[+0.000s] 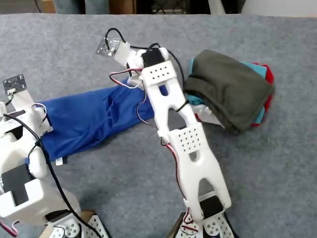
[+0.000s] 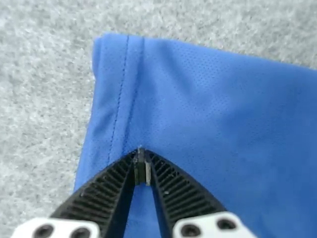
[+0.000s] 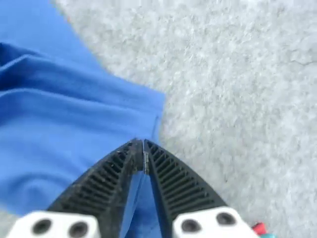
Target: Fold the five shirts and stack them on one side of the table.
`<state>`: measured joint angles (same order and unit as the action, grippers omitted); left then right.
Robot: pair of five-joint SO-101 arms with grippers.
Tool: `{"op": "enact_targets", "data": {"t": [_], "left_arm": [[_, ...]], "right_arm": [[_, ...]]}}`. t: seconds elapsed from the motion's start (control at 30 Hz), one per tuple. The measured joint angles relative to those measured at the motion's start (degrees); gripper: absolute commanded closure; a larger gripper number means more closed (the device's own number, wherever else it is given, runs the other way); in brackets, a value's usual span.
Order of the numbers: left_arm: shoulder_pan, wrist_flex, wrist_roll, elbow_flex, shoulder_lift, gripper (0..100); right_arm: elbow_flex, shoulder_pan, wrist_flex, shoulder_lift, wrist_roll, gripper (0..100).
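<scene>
The left end effector (image 2: 141,166) and right end effector (image 3: 143,148) each pinch shut on an end of the blue shirt (image 1: 89,121), which lies on the desk (image 1: 277,163) near the folded stack (image 1: 228,89); lifting both evenly, cloth taut, should fold it cleanly.

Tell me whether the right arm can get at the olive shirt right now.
Probably not yet: the right gripper is shut on the blue shirt. The olive shirt lies uncovered close beside that arm, so once released the way looks free.
</scene>
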<state>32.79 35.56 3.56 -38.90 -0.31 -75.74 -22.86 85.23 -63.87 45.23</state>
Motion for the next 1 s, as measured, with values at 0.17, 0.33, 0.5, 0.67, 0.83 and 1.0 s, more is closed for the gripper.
{"op": "enact_targets", "data": {"t": [0.17, 0.33, 0.5, 0.67, 0.83, 1.0], "left_arm": [[0.0, 0.0, 0.0, 0.0, 0.0, 97], [0.0, 0.1, 0.0, 0.4, 0.0, 97], [2.5, 4.0, -0.9, 3.3, -0.5, 97], [2.6, 6.9, -4.6, 4.8, -5.7, 93], [4.9, 18.1, -5.1, 10.5, -11.1, 81], [9.8, 24.5, -3.7, 13.7, -9.9, 80]], "right_arm": [[-10.3, -0.1, 13.6, -0.1, 0.0, 98.4], [-12.0, -0.6, 15.5, 1.4, -6.9, 98.4], [-1.3, -6.3, 15.0, 4.8, -10.1, 98.4], [12.5, -8.2, 6.0, -0.1, -15.6, 98.4], [9.6, -7.6, 8.4, -0.6, -17.6, 98.4], [-2.2, -5.9, 14.9, 0.5, -17.6, 98.4]]}}
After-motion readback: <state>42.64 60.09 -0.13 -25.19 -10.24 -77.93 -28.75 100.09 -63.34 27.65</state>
